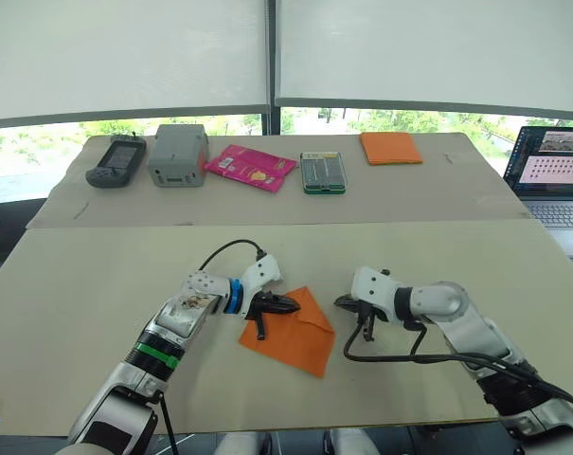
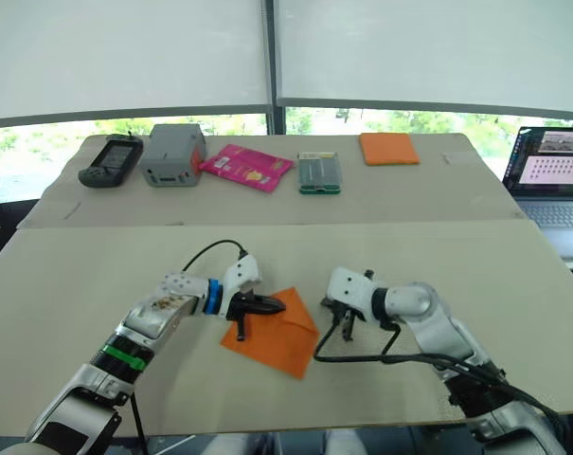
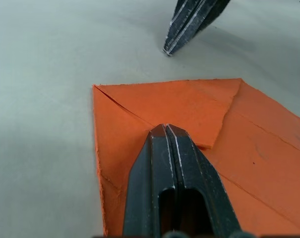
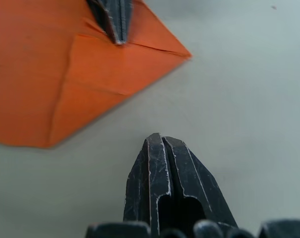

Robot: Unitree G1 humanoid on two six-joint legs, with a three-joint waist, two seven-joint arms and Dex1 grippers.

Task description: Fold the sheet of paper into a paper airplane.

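L gripper [image 1: 288, 304] closed, tips pressing folded corner of sheet of paper [image 1: 295, 334]; R gripper [image 1: 354, 305] closed, empty, just beside; early fold; next probably crease flap flat.

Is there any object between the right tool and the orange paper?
No. Bare table lies between the right tool and the paper. The left tool already rests on the paper.

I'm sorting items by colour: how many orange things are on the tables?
2: the thin orange paper sheet on the near table under the left gripper, and a thicker orange rectangular pad on the far table.
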